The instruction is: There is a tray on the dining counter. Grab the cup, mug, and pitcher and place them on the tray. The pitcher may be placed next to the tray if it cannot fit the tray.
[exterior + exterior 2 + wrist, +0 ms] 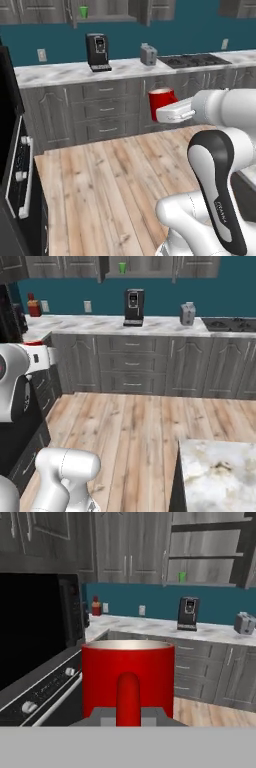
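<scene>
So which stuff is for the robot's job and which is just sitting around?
For the job:
- mug, held in the shut gripper
- cup, up on the cabinet shelf
- dining counter

Just sitting around:
- coffee machine
- toaster
- stove

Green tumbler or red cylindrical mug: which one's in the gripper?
The red cylindrical mug, clamped in the gripper; the green tumbler sits on a high wall shelf.
</scene>
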### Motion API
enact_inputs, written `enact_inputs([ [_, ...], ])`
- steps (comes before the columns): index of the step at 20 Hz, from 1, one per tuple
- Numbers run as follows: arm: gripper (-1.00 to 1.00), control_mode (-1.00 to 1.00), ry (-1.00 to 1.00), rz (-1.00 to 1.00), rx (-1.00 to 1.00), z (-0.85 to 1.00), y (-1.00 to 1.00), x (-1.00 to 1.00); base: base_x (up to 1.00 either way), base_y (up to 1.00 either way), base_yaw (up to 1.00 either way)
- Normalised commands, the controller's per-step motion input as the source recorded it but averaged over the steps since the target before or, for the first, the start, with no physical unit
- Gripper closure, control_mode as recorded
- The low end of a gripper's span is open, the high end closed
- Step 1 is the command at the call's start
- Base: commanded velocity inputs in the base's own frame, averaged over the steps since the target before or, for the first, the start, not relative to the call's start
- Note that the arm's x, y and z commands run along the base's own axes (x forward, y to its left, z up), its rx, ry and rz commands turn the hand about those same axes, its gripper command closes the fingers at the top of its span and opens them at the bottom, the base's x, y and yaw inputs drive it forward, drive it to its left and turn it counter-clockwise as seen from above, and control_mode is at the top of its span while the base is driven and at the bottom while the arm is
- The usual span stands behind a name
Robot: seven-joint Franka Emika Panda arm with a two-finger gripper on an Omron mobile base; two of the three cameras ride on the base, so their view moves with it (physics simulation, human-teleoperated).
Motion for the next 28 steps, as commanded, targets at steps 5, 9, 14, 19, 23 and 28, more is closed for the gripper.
enact_inputs([
  [5, 1.0, 1.0, 0.0, 0.0, 0.0, 0.0, 0.0, 0.0, -1.0, -0.07, 0.0],
  [9, 1.0, 1.0, 0.0, 0.0, 0.0, 0.0, 0.0, 0.0, -1.0, -0.14, 0.0],
  [14, 1.0, 1.0, 0.0, 0.0, 0.0, 0.0, 0.0, 0.0, -1.0, -0.14, 0.0],
  [19, 1.0, 1.0, 0.0, 0.0, 0.0, 0.0, 0.0, 0.0, -1.0, -0.1, 0.0],
  [23, 1.0, 1.0, 0.0, 0.0, 0.0, 0.0, 0.0, 0.0, -1.0, -0.12, 0.0],
  [28, 1.0, 1.0, 0.0, 0.0, 0.0, 0.0, 0.0, 0.0, -1.0, -0.23, -0.01],
])
